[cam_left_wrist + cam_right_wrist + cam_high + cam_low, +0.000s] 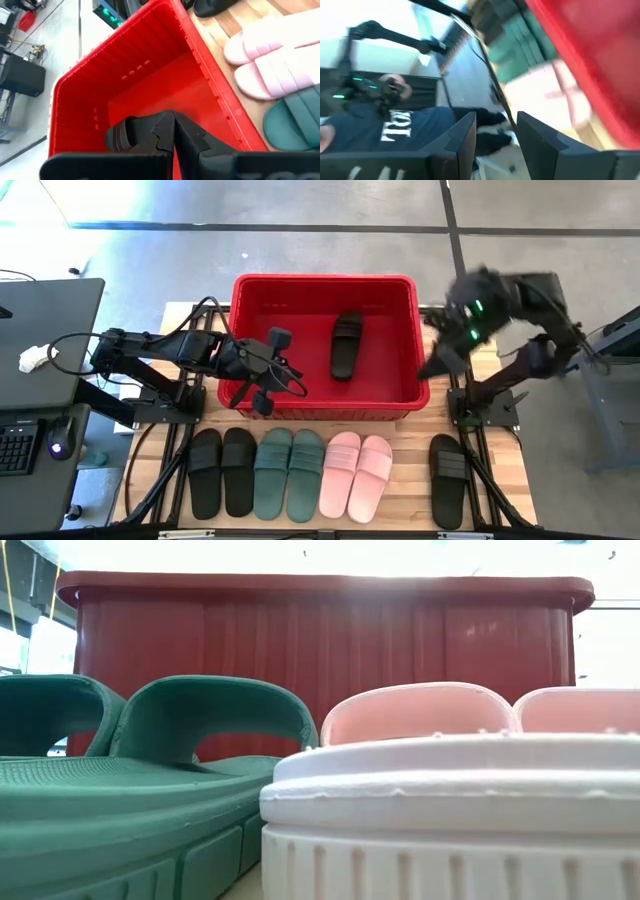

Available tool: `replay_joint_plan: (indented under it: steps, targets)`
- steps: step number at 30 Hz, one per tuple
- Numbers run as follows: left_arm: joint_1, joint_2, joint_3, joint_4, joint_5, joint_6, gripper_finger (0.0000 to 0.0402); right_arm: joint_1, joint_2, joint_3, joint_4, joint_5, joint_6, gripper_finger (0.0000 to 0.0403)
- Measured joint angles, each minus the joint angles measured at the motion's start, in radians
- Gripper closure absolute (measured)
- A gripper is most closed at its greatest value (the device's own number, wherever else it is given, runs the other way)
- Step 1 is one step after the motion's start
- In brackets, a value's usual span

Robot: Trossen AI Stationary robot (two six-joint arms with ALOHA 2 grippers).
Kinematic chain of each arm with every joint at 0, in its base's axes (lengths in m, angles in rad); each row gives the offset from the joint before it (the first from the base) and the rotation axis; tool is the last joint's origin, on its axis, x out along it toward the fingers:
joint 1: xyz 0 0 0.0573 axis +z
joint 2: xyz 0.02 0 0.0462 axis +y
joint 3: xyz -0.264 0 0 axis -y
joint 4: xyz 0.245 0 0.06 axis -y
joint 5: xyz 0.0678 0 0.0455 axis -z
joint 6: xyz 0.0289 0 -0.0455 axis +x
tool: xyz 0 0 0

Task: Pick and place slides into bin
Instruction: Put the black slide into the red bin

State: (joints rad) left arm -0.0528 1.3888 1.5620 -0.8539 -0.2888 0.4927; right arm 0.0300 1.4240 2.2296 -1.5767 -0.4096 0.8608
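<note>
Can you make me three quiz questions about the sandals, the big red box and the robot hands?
1. Where is the lone black rubber slide sandal?
A. inside the red plastic crate
B. on the floor
C. on the keyboard

2. How many sandals lie on the wooden table outside the crate?
A. three
B. seven
C. ten

3. How is the right hand?
A. open, empty
B. gripping a pink sandal
C. gripping a cup

Answers: 1 A, it lies on the crate floor. 2 B, counted in the high view. 3 A, a gap shows between its fingers.
</note>
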Motion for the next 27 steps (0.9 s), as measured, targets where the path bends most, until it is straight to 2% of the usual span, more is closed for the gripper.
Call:
replay_joint_plan:
  steps: [5,10,15,21,27]
  targets:
    - [0.000,0.002,0.000,0.000,0.002,0.000,0.0401,0.318,-0.066,-0.136,0.007,0.181,0.270,0.0269]
    - [0.000,0.005,0.000,0.000,0.002,-0.003,0.0401,0.605,-0.073,-0.322,0.007,0.228,0.506,0.0270]
    - [0.000,0.005,0.000,0.000,0.002,-0.003,0.0401,0.826,-0.052,-0.528,0.006,0.226,0.709,0.0270]
    - [0.000,0.005,0.000,0.000,0.002,-0.003,0.0401,0.980,0.029,-0.705,0.042,0.241,0.816,0.0269]
    - [0.000,0.005,0.000,-0.001,0.001,-0.002,0.0401,1.014,0.180,-0.799,0.068,0.255,0.785,0.0269]
